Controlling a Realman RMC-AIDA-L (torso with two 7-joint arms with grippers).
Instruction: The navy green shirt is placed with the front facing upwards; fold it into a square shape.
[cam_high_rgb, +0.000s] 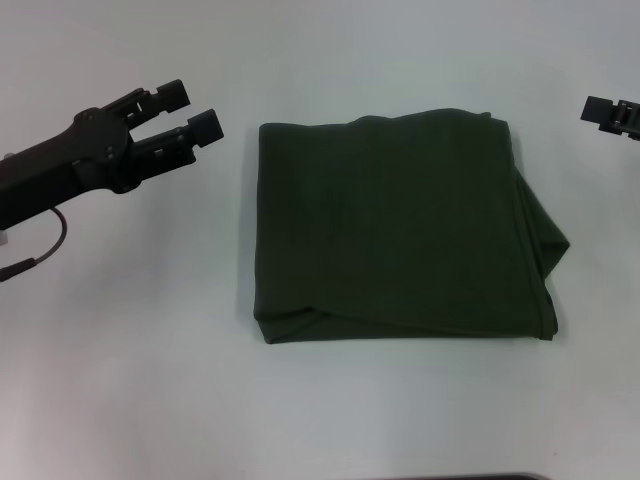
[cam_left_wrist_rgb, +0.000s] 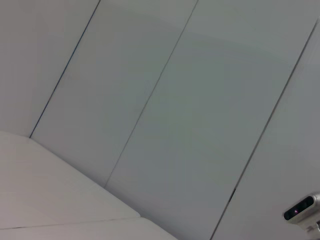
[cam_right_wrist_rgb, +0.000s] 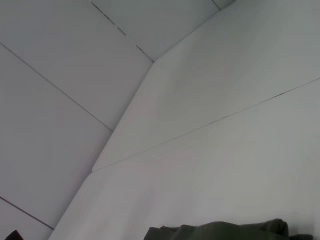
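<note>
Lying folded: navy green shirt (cam_high_rgb: 400, 230) | left tool (cam_high_rgb: 195, 112) apart, empty | right tool (cam_high_rgb: 610, 115) unclear

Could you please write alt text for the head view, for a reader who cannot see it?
A navy green shirt, folded into a rough square, lies on a white table. The left tool hovers open to its left, apart from it; the right tool shows at the right edge.

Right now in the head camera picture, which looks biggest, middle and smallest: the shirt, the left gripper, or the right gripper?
1. The navy green shirt, folded on the table.
2. The left gripper, open, beside the shirt.
3. The right gripper, mostly cut off at the edge, so its real size is unsure.
</note>
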